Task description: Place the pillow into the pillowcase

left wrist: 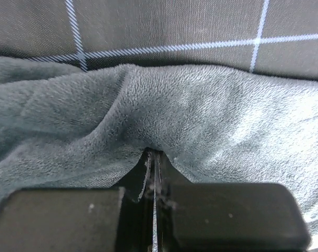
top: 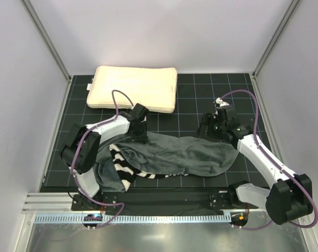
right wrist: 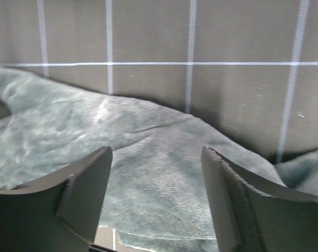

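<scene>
I clamp the left gripper [top: 141,138] on the far edge of the pillowcase [top: 186,156], meaning to lift it, right gripper [right wrist: 156,157] spread wide.

Left gripper [left wrist: 154,157], jaws together, pinches a fold of the pillowcase [left wrist: 211,115] — its arm bent in from the table [top: 201,97]'s left edge. Right gripper [right wrist: 156,153] hangs nearer the right edge — jaws apart.

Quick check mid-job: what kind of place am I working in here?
Probably a lab test cell, not a home: plain white walls on metal frame posts, a black grid-lined mat, and an aluminium rail along the near edge.
</scene>
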### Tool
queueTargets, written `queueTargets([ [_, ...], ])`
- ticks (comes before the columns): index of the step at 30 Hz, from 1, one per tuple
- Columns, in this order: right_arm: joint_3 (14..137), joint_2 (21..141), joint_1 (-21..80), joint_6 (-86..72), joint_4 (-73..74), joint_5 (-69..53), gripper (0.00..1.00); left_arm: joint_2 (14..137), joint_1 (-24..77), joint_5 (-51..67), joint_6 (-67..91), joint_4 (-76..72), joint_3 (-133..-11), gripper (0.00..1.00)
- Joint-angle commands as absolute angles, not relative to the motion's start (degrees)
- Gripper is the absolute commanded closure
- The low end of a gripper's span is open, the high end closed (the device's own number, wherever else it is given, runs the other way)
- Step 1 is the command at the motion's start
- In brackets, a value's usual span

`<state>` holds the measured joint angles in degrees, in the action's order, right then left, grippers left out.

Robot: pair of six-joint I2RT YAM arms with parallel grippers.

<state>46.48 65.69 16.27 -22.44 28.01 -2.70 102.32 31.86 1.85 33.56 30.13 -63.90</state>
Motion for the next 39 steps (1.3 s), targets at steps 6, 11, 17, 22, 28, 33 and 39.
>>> queueTargets([
  [6,43.6,67.1,17.8,-19.7,16.9,-17.3,0.09,86.2,34.6,-2.7,32.3,25.0,-58.8,1.0],
  [11,49.6,75.4,23.3,-18.5,16.5,-14.2,0.05,80.0,37.1,-1.7,35.3,27.6,-52.1,1.0],
  [17,59.2,89.3,29.5,-16.0,21.4,-2.2,0.04,79.4,38.2,-4.5,36.6,29.8,-48.9,0.86],
  [22,60.7,94.0,34.8,-19.3,27.2,7.1,0.04,78.0,38.4,-5.2,36.6,30.9,-49.1,0.48],
  [28,58.5,96.4,38.8,-27.6,34.0,18.1,0.15,76.0,39.5,-6.3,36.6,32.3,-49.8,0.35],
  [33,58.2,94.8,40.1,-30.1,34.9,21.5,0.88,76.7,41.4,-6.9,37.1,32.6,-50.6,0.34],
  [39,53.1,78.4,45.5,-28.0,26.5,22.1,0.96,77.3,43.9,-8.1,36.9,32.8,-51.7,0.27],
])
